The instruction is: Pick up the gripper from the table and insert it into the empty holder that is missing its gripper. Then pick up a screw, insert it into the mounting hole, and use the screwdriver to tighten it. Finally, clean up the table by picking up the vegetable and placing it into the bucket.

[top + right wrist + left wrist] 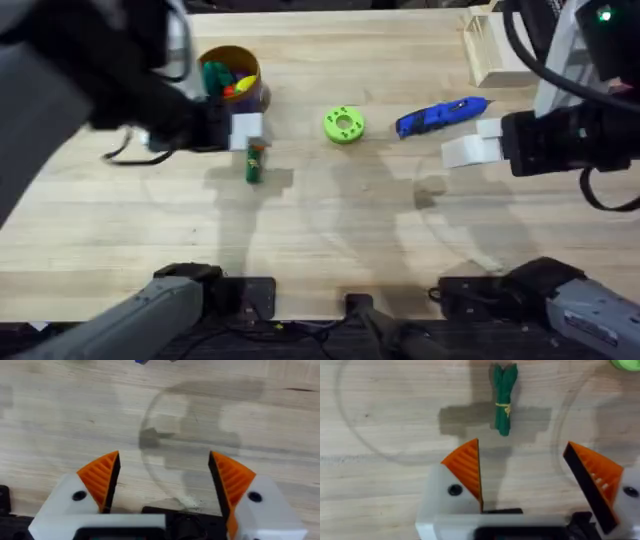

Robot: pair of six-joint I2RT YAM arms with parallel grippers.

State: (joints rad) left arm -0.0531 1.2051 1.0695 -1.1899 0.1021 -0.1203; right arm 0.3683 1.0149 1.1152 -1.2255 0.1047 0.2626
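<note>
Overhead, the worktop (330, 220) is pale planked wood with visible grain and faint curved scuff rings. The vegetable (255, 163) lies flat on it, a small dark green bundle tied round the middle with a yellow band, just in front of the bucket (236, 75), a round tan-yellow cup whose mouth shows bright toy pieces. Beside these, toward the middle, sits a lime-green ring-shaped disc (343, 125), and next to that the screwdriver (441, 116), blue and pen-shaped, lying at a slant. The left tool (532, 477) hovers over the vegetable with its white brackets and orange ribbed wedges spread wide, holding nothing. The right tool (165, 480) hangs above bare wood, likewise wide apart and empty. The left arm (90, 70) looms large, dark and blurred, hiding part of the bucket's rim. A pale wooden block (497, 50) sits in the far right corner.
</note>
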